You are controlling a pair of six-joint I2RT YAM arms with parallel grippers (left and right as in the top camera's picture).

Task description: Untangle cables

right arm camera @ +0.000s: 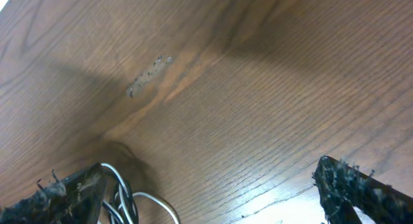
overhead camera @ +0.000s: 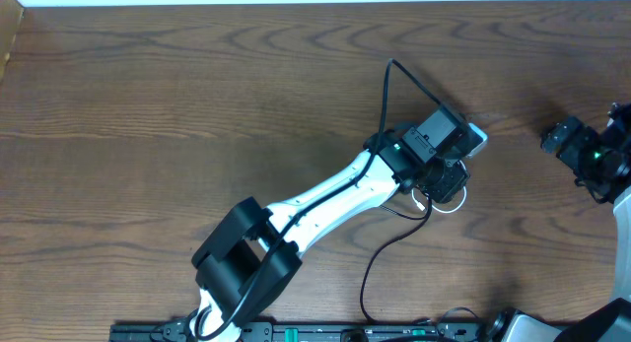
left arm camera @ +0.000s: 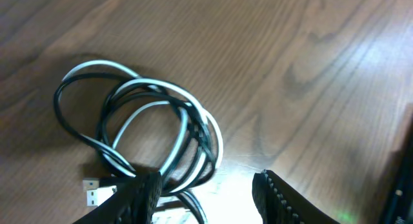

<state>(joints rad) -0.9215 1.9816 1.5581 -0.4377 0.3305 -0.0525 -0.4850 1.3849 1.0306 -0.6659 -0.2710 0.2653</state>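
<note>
Looping cables, white plug leftward in wrist view

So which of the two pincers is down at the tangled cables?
The left pincer, jaws apart right over the black and white cables. The right pincer is off near the table's right edge, away from them.
</note>
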